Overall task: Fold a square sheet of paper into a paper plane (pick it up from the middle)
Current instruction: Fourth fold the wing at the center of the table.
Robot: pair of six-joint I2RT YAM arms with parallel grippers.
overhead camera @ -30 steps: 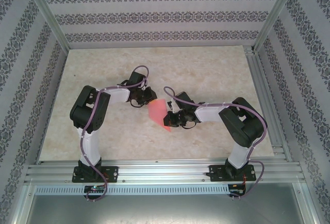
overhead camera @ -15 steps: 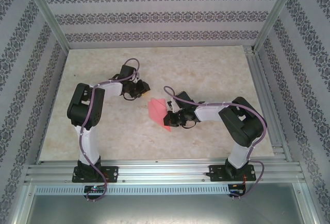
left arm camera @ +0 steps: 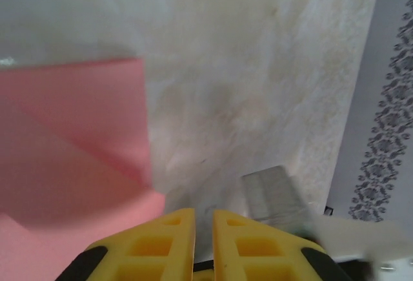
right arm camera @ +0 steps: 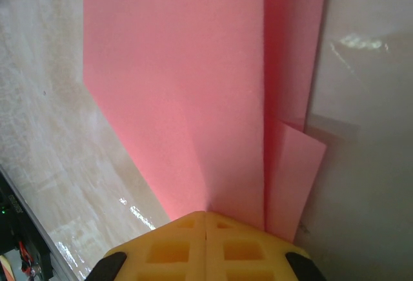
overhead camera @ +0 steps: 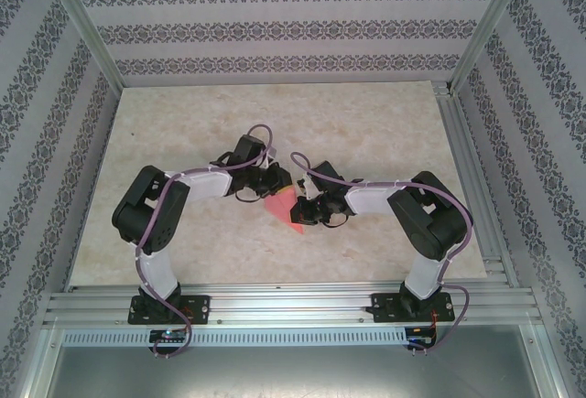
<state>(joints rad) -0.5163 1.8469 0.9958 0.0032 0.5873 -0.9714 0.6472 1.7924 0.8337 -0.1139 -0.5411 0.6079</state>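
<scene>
The pink sheet of paper [overhead camera: 280,206], folded into overlapping layers with a diagonal crease, lies at the table's middle between the two arms. My right gripper [overhead camera: 298,211] is shut on its near right edge. In the right wrist view the paper [right arm camera: 187,87] runs straight out from the touching yellow fingertips of the right gripper [right arm camera: 205,215]. My left gripper [overhead camera: 280,182] sits at the paper's far edge. In its wrist view the left gripper [left arm camera: 204,214] shows only a thin slit with nothing in it, and the paper [left arm camera: 77,132] lies just left of the fingers.
The marble-patterned table [overhead camera: 183,123] has bare room all around the paper. Aluminium rails [overhead camera: 275,305] run along the near edge and posts stand at the corners. Patterned walls close three sides. A grey rectangular patch [left arm camera: 271,194] lies right of the left fingers.
The left arm swung away to the back left, then came back to the paper's far edge. The paper's upper part now lies flatter and narrower. The right gripper stayed put.
</scene>
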